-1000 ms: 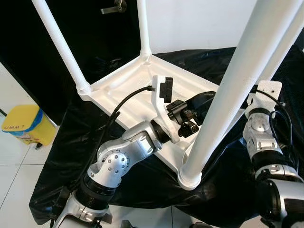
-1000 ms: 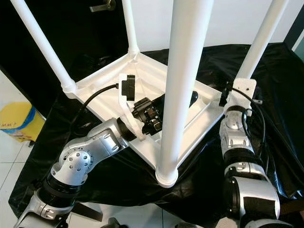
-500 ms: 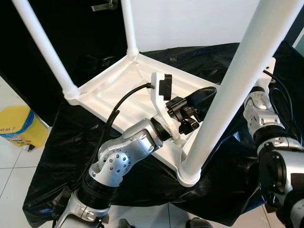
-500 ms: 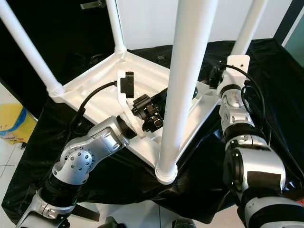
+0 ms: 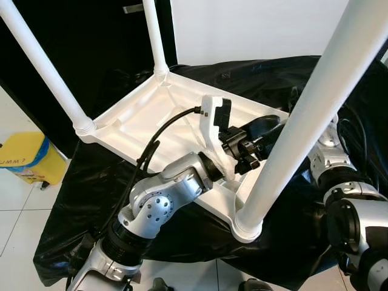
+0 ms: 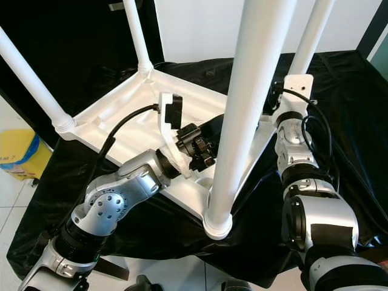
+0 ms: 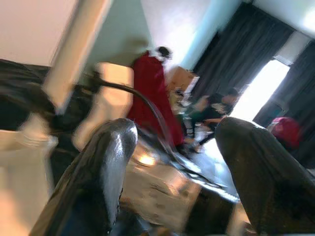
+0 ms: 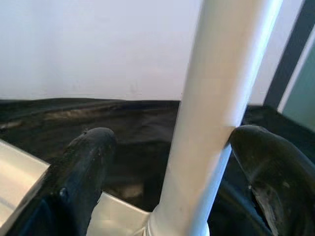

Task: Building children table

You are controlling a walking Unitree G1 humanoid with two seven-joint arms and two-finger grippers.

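Upturned white children's table (image 5: 151, 115) lying on black sheeting (image 5: 79, 200), four white legs standing up from its corners. Seemingly at the leg-fitting stage: right gripper (image 8: 172, 162) spread wide around the far right leg (image 8: 216, 98) near its socket, one finger (image 8: 81, 167) either side, contact not clearly shown. Left gripper (image 5: 257, 130) reaching across the underside toward the near leg (image 5: 303, 115), fingers (image 7: 106, 167) parted, grasping nothing. Next, probably: moving away from that far right leg, with both arms drawing back. Yellow bin (image 5: 27, 157) with a blue band on the floor far left; contents not visible. Ribbed recess under the tabletop holding no loose parts.
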